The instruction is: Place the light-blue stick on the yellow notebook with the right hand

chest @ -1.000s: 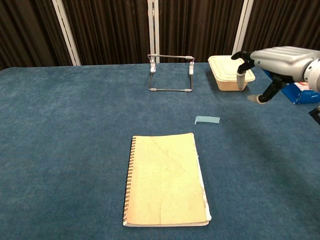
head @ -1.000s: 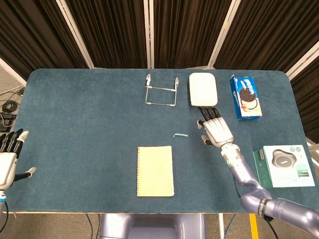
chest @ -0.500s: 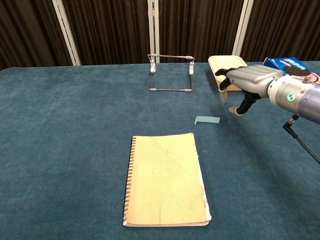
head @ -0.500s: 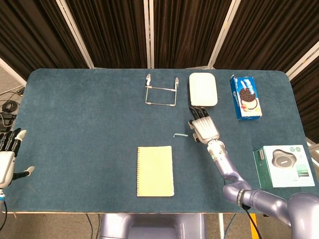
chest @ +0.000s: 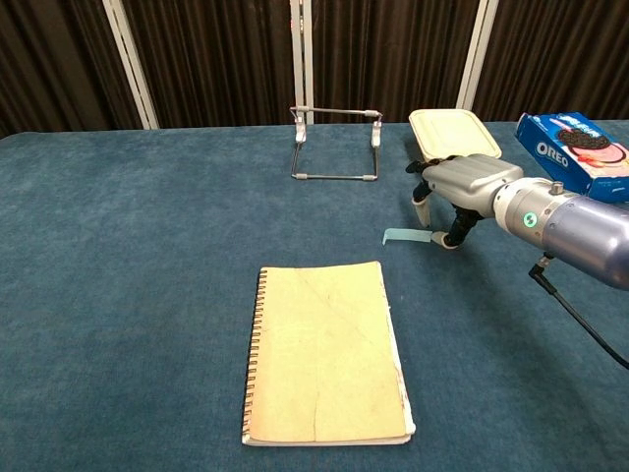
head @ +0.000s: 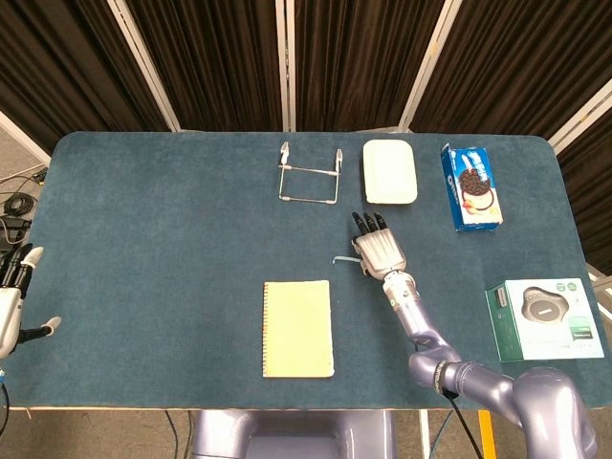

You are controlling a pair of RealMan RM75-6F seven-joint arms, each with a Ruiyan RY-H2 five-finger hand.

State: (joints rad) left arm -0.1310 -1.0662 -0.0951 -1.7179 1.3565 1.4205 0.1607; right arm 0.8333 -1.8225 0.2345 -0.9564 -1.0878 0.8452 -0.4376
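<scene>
The light-blue stick (chest: 402, 235) (head: 340, 257) lies flat on the blue table, just beyond the yellow notebook's far right corner. The yellow notebook (chest: 327, 352) (head: 297, 328) lies closed near the table's front edge, spiral on its left. My right hand (chest: 456, 192) (head: 379, 250) hovers over the stick's right end, palm down, fingers apart and curved downward, holding nothing. One fingertip comes down right beside the stick's right end; contact cannot be told. My left hand (head: 13, 292) shows at the far left edge of the head view, open, off the table.
A wire stand (chest: 334, 146) sits at the back centre. A cream lidded box (chest: 454, 131) is behind my right hand, with an Oreo box (chest: 580, 150) to its right. A boxed device (head: 547, 319) lies at the table's right front.
My right hand has moved left and toward the front, from near the cream box to over the stick's right end, and has come lower. The stick and notebook have not moved.
</scene>
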